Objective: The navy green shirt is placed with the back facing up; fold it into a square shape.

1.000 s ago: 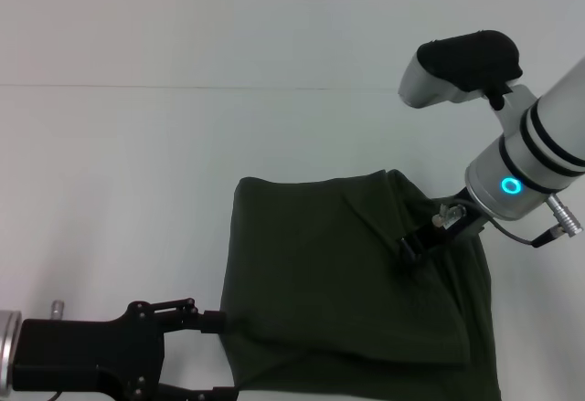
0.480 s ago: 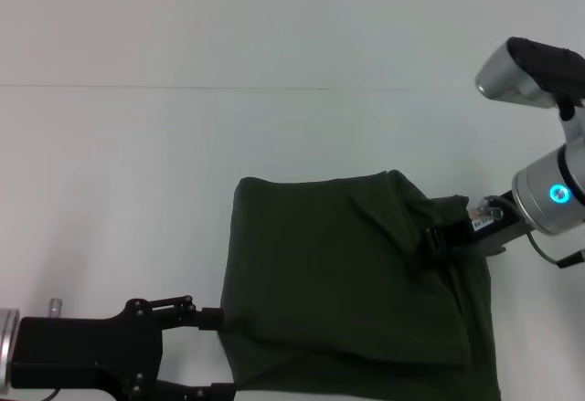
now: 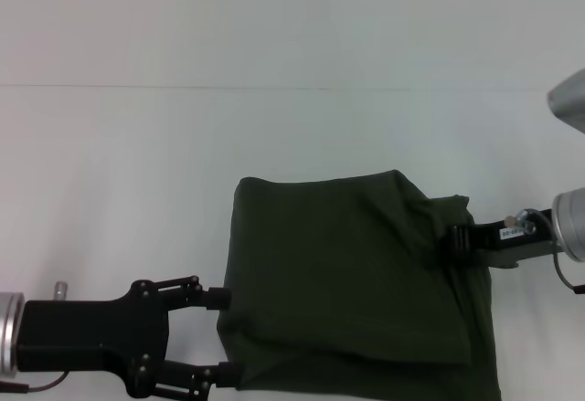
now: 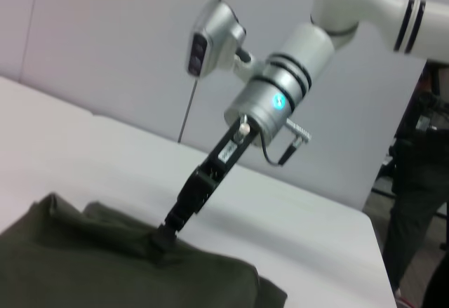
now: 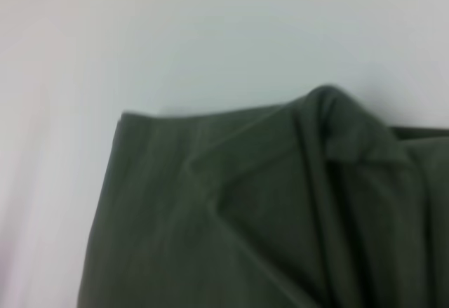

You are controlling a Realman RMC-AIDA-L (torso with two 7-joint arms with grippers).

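Observation:
The navy green shirt point(image 3: 347, 282) lies folded into a rough square on the white table point(image 3: 137, 163), plain side up, with a loose flap at its far right corner. It also shows in the left wrist view point(image 4: 105, 266) and the right wrist view point(image 5: 245, 217). My left gripper point(image 3: 218, 335) is open at the shirt's near left edge, one finger farther back along that edge than the other. My right gripper point(image 3: 454, 237) looks shut, its tip touching the shirt's right edge; the left wrist view shows it point(image 4: 166, 232) pinching a small pucker of cloth.
The table's far edge line point(image 3: 274, 88) runs across the back. A person in dark clothes point(image 4: 421, 175) stands beyond the table's right end. Bare table lies left of and behind the shirt.
My right gripper has drawn back to the right, from over the shirt's flap to its right edge; the flap's cloth moved with it. My left gripper has edged forward toward the shirt.

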